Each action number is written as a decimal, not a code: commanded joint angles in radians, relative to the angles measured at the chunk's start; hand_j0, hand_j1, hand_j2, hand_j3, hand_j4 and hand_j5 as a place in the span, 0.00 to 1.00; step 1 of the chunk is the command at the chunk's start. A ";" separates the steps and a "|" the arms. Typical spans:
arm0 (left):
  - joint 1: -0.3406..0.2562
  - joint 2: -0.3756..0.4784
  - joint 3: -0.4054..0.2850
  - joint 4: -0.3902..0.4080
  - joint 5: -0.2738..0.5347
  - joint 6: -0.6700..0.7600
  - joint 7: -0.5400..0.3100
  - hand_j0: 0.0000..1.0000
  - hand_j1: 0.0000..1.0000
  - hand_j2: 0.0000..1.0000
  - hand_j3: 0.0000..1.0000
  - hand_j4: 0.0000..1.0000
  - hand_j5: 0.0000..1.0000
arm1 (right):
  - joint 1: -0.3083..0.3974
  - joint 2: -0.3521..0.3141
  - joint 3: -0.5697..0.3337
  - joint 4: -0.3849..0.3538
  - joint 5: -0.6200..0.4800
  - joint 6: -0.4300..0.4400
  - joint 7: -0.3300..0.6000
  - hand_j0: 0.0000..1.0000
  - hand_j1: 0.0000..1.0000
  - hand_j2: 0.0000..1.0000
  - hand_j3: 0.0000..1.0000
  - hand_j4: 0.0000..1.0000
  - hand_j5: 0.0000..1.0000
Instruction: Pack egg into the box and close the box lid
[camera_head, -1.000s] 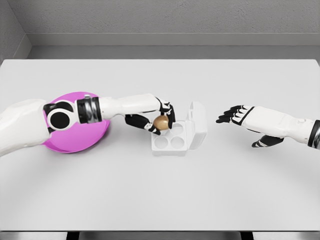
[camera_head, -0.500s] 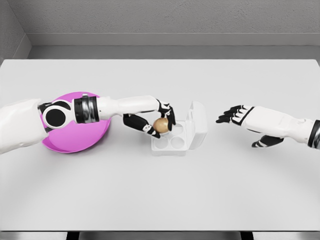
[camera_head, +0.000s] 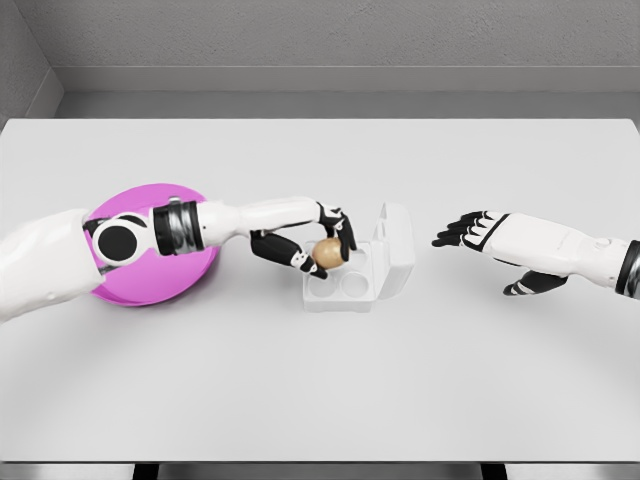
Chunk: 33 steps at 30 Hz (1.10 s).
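Now we note the left hand curled around the egg, black fingers arched over its top and the thumb below it. Egg, tan, sits over the back-left cup of the box, at its left rim; we cannot tell whether it touches the cup floor. Box is white, four cups, the lid standing open on its right side. Left of the box, a pink plate lies under the left forearm. Right of the box, well apart, the right hand hovers, fingers spread, holding nothing. All rests on a pale table.
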 joint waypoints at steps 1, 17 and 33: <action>0.000 -0.014 0.004 0.027 0.010 0.001 0.000 0.41 0.41 0.41 0.41 0.41 0.41 | 0.000 -0.001 0.000 0.000 -0.007 0.003 0.000 1.00 1.00 1.00 1.00 1.00 1.00; 0.012 -0.048 0.022 0.073 0.010 0.001 -0.007 0.44 0.44 0.44 0.44 0.44 0.44 | -0.002 -0.001 0.000 0.003 -0.007 0.003 0.000 1.00 1.00 1.00 1.00 1.00 1.00; 0.035 -0.043 0.045 0.059 0.004 0.001 -0.007 0.71 0.71 0.71 0.71 0.71 0.71 | -0.002 -0.001 0.001 0.003 -0.005 0.003 0.000 1.00 1.00 1.00 1.00 1.00 1.00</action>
